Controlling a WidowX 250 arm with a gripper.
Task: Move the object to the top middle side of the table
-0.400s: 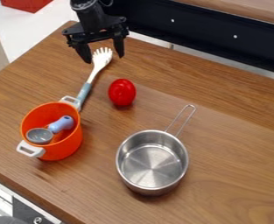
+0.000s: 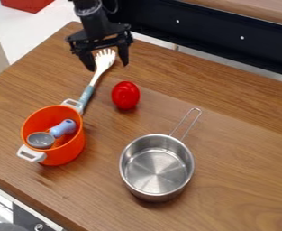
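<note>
So the hand (image 2: 108, 66) has been lowered a touch since the last frame, fingers spread, nothing pinched. Nothing else seems to have been shifted. Which "object" is meant isn't spelled out, but the serving fork (image 2: 88, 92) looks like the pick, tbh: it's laid on the worktop (image 2: 239, 149), white head under the hand, handle pointed toward the orange pot (image 2: 68, 153). Probably a grab is being lined up, with the actual move still to be done.
</note>
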